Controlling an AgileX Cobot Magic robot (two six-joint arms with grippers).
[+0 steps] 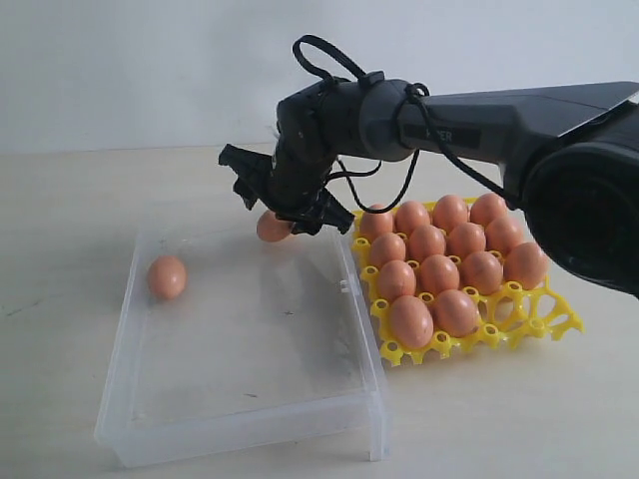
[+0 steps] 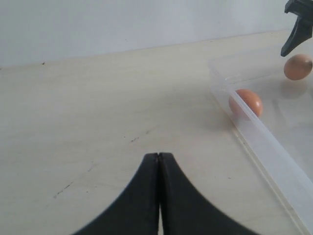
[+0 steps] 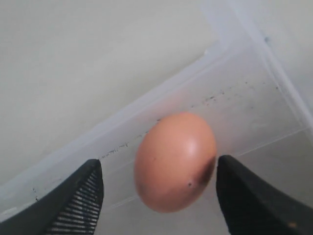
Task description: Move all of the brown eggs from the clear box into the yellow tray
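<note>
The clear box (image 1: pixel 240 429) lies nearest on the pale worktop (image 1: pixel 519 419), its front wall toward the exterior camera. Two brown eggs are in it. One egg (image 1: pixel 167 276) rests alone on the floor, close against the left wall. Farther back, in the far right part of the box, the second egg (image 1: pixel 272 228) sits between the fingers of the right hand (image 1: pixel 283 205). I cannot tell whether this egg rests on the floor.

The right wrist view shows that hand spread wide around the egg. One finger (image 3: pixel 78 200) stands clear of the shell. The other finger (image 3: pixel 254 196) is right at it, and I cannot tell whether it touches.

Just beside the box on the right, the yellow tray (image 1: pixel 559 321) holds fourteen eggs (image 1: pixel 438 273). Three full rows of four fill the back and two eggs sit in the front row, leaving the two front right cups bare.

The left hand (image 2: pixel 157 155) shows only in its own wrist view. Its fingers are pressed together with nothing between them, over bare worktop to the left of the box and apart from it.
</note>
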